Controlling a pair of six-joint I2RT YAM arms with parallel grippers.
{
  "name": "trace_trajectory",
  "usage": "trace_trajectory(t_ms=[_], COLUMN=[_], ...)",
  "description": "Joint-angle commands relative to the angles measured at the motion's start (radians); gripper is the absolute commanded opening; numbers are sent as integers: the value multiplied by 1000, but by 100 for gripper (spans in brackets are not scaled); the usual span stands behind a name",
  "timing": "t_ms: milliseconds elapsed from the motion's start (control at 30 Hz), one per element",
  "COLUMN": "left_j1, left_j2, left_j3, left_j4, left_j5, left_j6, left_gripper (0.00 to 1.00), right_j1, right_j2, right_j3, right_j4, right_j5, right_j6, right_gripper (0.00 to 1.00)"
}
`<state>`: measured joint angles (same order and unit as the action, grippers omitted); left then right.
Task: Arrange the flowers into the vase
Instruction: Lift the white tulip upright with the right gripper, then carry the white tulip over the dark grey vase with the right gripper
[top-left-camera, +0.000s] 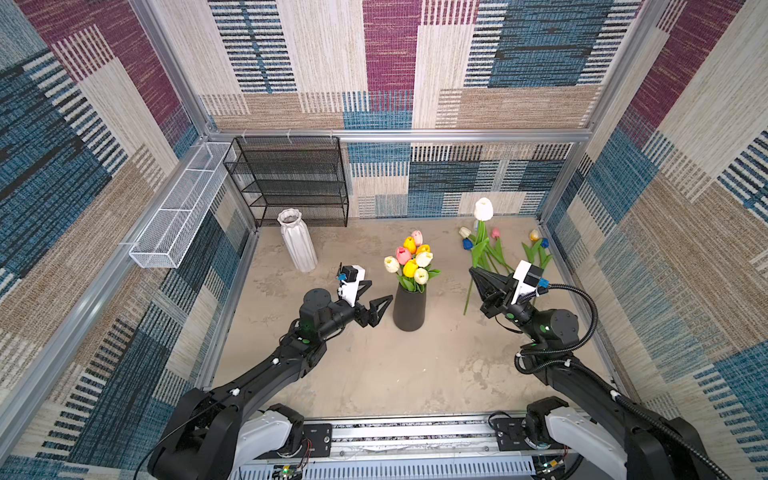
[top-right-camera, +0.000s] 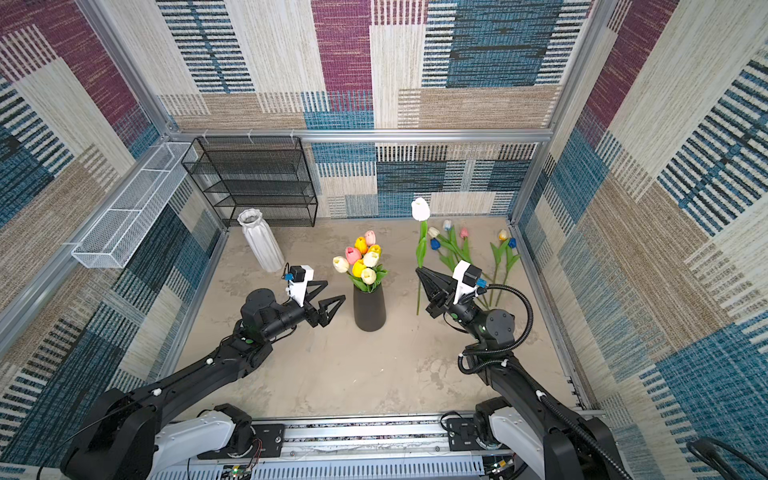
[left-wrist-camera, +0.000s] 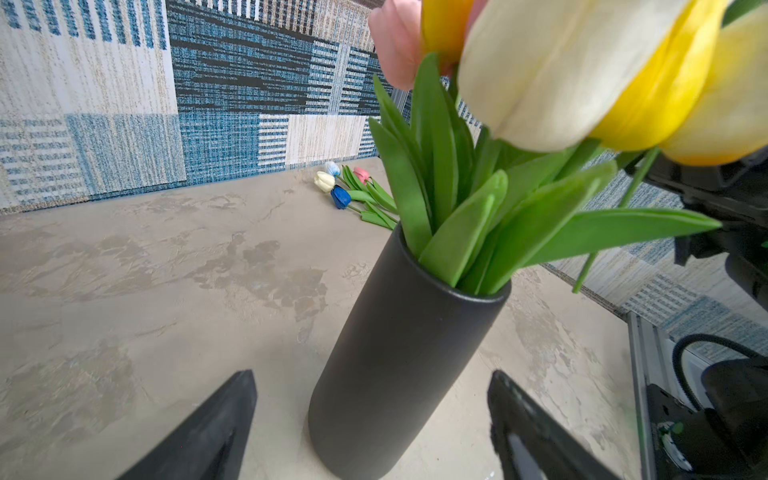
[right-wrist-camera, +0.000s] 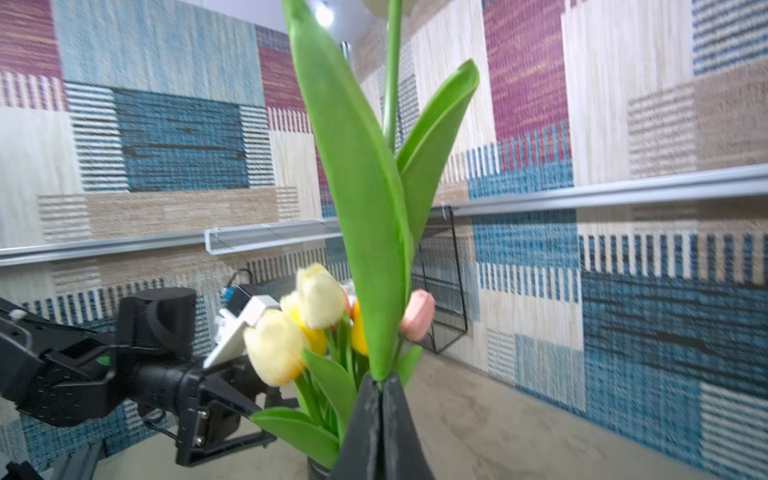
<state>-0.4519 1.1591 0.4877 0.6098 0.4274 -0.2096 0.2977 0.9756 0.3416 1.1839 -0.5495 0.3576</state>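
Centre of the desk (top-left-camera: 374, 374): black vase (top-left-camera: 409, 309) stands upright and holds a tight bunch of tulips (top-left-camera: 411, 259). Heads are yellow, pink and cream; green leaves spill over the rim.

Left arm (top-left-camera: 320, 316) reaches in from the near left corner with its forearm low and its wrist level. It points across at the black vase. Left jaws are spread wide, tips just beside the vase's left flank and not touching it. The left wrist view shows the vase (left-wrist-camera: 399, 365) framed between the two tips, a little beyond them.

Right arm (top-left-camera: 552, 328) comes up from the near right corner, elbow bent and wrist tipped upward. Right jaws are pressed together on the stem of a white tulip (top-left-camera: 483, 208). The flower is carried roughly upright to the right of the black vase, with its head high and its stem end hanging free below the grip. In the right wrist view its long leaves (right-wrist-camera: 365, 208) rise straight out of the closed tips.

Loose tulips (top-left-camera: 490, 249) lie flat near the far right corner: cream, blue and pink heads. Two more (top-left-camera: 538, 247), orange and blue, lie closer to the right edge.

White ribbed vase (top-left-camera: 297, 241) stands upright near the far left corner, just in front of a black mesh rack (top-left-camera: 291, 178). A white mesh basket (top-left-camera: 178, 208) hangs on the left wall rail.
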Motion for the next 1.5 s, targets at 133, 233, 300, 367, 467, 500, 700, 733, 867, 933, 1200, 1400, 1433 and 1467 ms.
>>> trace_trajectory(t_ms=[133,233,300,367,467,500,700,733,867,933,1200,1400,1433,1467], left_j1=[-1,-1,-2,-2,-2,-2,-2,-2,-2,-2,-2,-2,-2,-2], left_j2=[12,13,8,3,-8,-11,-26,-27,-28,-26,-37,-35,-33,-33], left_j3=[13,13,5,-1,-14,-20,-26,-26,-28,-28,-30,-31,-31,-30], left_j4=[35,21,22,13,13,16,-25,-27,-22,-22,-37,-32,-32,-31], left_j5=[30,41,38,31,27,24,13,12,11,13,13,13,17,19], left_j6=[-20,-18,-20,-17,-16,-16,0,3,9,9,16,18,17,16], left_gripper=[90,88,88,88,87,87,87,87,87,87,87,87,87,87], right_j1=[127,159,176,186,194,198,199,199,199,199,199,199,199,199], right_j2=[166,256,316,373,434,452,485,490,516,530,548,510,505,501], right_j3=[44,80,109,135,175,190,252,261,290,308,366,370,365,362], right_j4=[448,545,583,639,665,666,659,655,659,658,634,589,589,585], right_j5=[84,106,122,137,156,159,166,162,158,166,157,142,137,137], right_j6=[30,8,-12,-12,-29,-42,-68,-70,-82,-92,-90,-60,-61,-63], right_gripper=[0,0,0,0,0,0,0,0,0,0,0,0,0,0])
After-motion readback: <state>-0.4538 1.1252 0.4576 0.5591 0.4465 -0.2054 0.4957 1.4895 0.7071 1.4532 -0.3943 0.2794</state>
